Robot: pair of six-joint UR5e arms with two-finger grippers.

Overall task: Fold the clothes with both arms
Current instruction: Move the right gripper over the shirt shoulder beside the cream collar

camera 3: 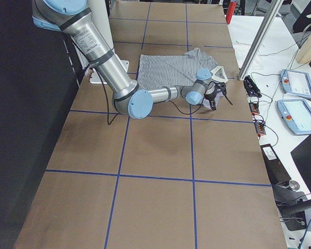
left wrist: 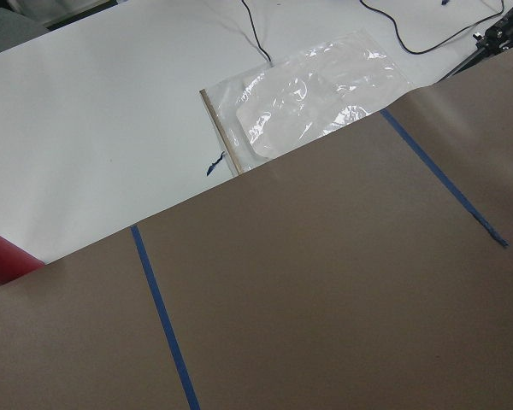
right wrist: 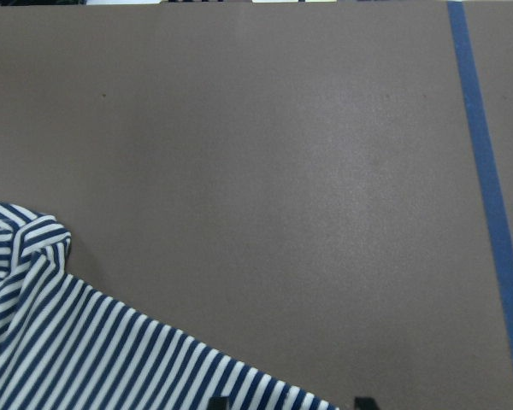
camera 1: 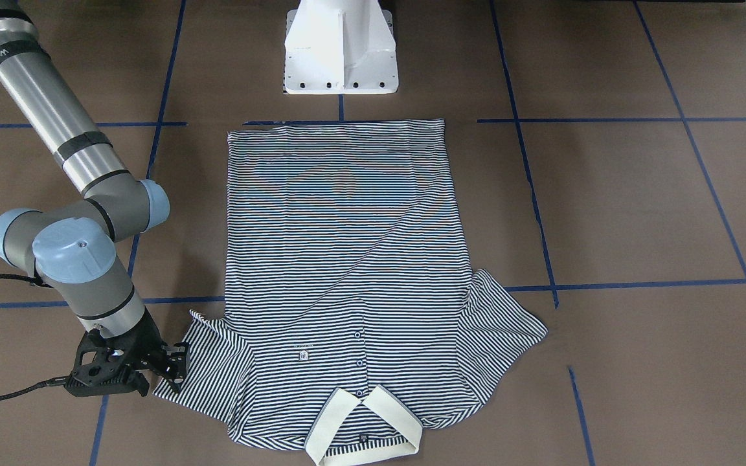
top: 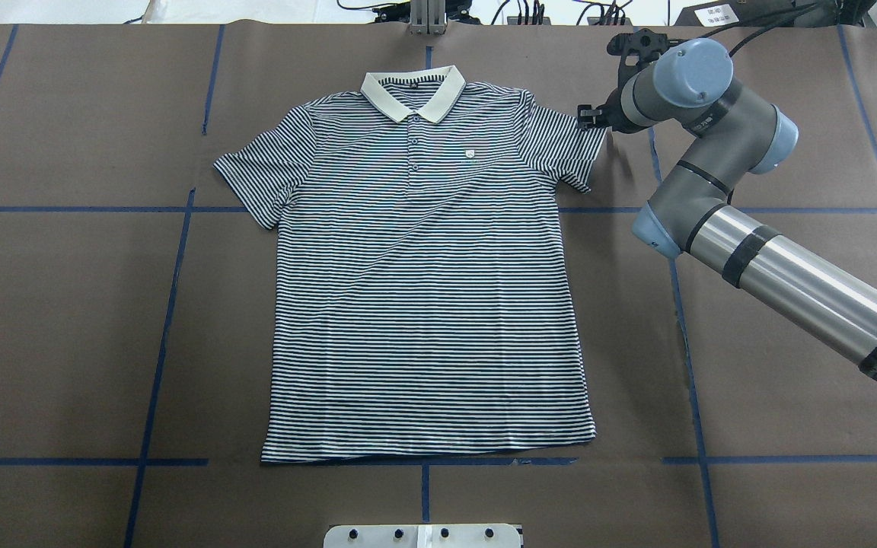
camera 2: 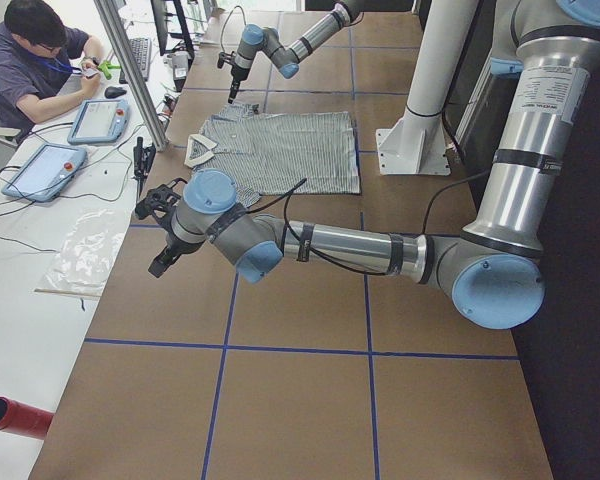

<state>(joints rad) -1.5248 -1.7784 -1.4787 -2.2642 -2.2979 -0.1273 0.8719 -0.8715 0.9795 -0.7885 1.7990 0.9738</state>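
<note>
The striped polo shirt (top: 423,289) lies flat and face up, with its cream collar (top: 412,91) at the far edge from the robot. My right gripper (top: 585,118) sits low at the hem of the sleeve (camera 1: 208,369) on the robot's right. In the right wrist view its two dark fingertips (right wrist: 215,401) stand apart, open, with the striped sleeve edge (right wrist: 68,342) between them. My left gripper (camera 2: 162,262) hovers over bare brown table well off to the shirt's side. It shows only in the exterior left view, so I cannot tell whether it is open or shut.
The white pedestal base (camera 1: 340,52) stands just behind the shirt's bottom hem. Blue tape lines (top: 172,304) grid the brown table. Beyond the far table edge lie a clear plastic bag (left wrist: 316,85), a red roll (camera 2: 15,415) and tablets (camera 2: 45,170), with a person (camera 2: 35,60) seated there.
</note>
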